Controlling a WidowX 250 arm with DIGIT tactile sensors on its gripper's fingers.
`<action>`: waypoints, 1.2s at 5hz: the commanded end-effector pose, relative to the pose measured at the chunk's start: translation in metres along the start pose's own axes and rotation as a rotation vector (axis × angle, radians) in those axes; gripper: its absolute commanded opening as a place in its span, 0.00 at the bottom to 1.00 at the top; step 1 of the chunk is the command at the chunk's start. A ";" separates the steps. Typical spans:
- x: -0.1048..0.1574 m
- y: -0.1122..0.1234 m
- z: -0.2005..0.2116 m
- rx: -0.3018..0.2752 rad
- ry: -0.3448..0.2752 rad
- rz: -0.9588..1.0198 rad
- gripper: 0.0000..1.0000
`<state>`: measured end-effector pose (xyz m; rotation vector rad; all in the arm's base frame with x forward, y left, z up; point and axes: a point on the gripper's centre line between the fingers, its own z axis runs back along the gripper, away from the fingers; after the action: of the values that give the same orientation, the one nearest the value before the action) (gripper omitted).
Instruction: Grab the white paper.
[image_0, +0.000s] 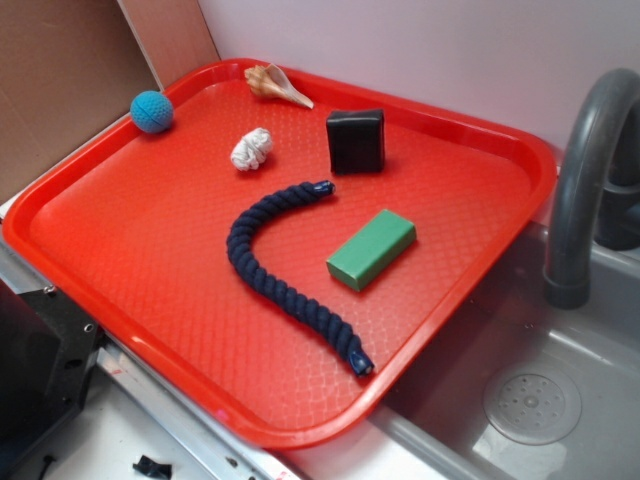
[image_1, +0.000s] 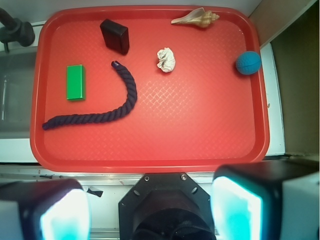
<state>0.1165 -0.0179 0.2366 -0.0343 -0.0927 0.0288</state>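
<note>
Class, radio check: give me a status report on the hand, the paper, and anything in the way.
Hand open, empty, high above the tray's near edge. Paper lying free on the tray, untouched. Rope beside it but apart; path clear.

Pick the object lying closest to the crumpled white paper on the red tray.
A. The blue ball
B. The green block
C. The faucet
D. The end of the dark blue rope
D: the tip of the dark blue rope curls up toward the white paper and sits nearer to it than the blue ball at the tray's rim or the green block on the far side of the rope.
</note>
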 end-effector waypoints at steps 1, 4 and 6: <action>0.000 0.000 0.000 0.000 0.000 0.000 1.00; 0.060 0.015 -0.070 0.011 -0.217 0.544 1.00; 0.111 0.035 -0.122 -0.038 -0.219 0.641 1.00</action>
<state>0.2318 0.0102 0.1118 -0.0900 -0.2442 0.6554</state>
